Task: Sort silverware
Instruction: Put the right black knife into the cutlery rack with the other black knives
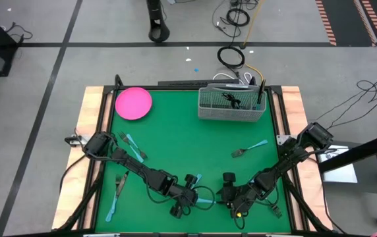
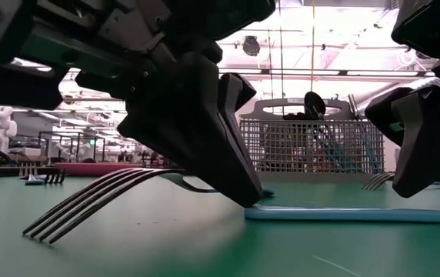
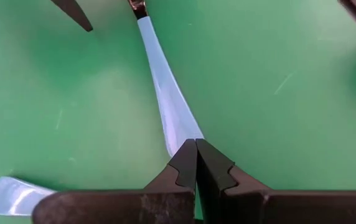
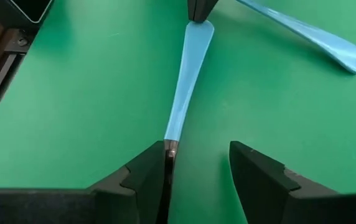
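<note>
Near the worktop's [image 1: 175, 141] front edge, my left gripper [image 3: 195, 144] has its jaws clamped on a knife's [image 3: 168, 99] handle tip; my right gripper [image 4: 200, 155], jaws apart, straddles its neck

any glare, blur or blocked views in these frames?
Low view: left end effector fills the foreground dark against bright ceiling lights, and the basket behind is hazy. Left wrist view: pale glare along the blue handle it pinches. Right wrist view: handle sharp, soft shadow beside it. High view: evenly lit.
</note>
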### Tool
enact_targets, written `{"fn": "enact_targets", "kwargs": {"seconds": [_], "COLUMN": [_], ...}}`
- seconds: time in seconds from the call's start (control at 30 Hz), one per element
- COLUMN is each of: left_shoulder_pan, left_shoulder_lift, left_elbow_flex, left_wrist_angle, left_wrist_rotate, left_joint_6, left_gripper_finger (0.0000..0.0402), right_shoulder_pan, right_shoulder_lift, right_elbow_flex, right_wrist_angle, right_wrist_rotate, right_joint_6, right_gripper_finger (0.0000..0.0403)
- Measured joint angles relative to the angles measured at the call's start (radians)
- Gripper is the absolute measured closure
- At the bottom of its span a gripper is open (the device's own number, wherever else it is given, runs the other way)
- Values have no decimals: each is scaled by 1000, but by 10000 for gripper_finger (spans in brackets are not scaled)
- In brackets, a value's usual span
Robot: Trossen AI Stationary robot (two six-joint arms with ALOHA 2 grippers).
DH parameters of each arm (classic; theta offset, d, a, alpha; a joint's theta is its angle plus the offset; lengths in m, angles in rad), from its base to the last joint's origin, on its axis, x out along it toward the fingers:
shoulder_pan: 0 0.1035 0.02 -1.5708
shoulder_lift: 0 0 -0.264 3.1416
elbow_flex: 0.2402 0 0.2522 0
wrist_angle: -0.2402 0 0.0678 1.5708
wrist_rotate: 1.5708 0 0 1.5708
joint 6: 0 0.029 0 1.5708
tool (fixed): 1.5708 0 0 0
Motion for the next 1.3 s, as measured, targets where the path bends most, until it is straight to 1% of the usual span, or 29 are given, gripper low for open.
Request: {"fn": "enact_targets", "kwargs": {"seconds": [0.23,0.43,0.63,0.9,0.97,1.13,1.23,1.3], "left_shoulder_pan": [15,15,15,9,9,10,10,10], "left_shoulder_lift": [33,35,41,44,43,43,42,43], "left_elbow_flex": [5,5,4,-2,-30,-132,-147,-147], "left_wrist_angle": [25,20,16,23,67,257,285,284], "left_wrist_rotate": [79,85,85,68,67,103,105,105], "left_joint_6": [-47,-55,-55,-57,-80,-158,-169,-169], "left_gripper_finger": [402,401,402,401,401,402,402,401], "right_shoulder_pan": [0,2,1,1,2,7,20,36], "right_shoulder_lift": [-5,-5,-5,46,67,97,110,117], "right_elbow_flex": [1,1,1,1,1,4,5,7], "right_wrist_angle": [29,88,34,74,94,99,84,55], "right_wrist_rotate": [-21,-46,-42,-41,-31,-9,5,15], "right_joint_6": [14,59,94,101,101,91,80,96], "right_gripper_finger": [234,234,234,234,234,234,242,256]}}
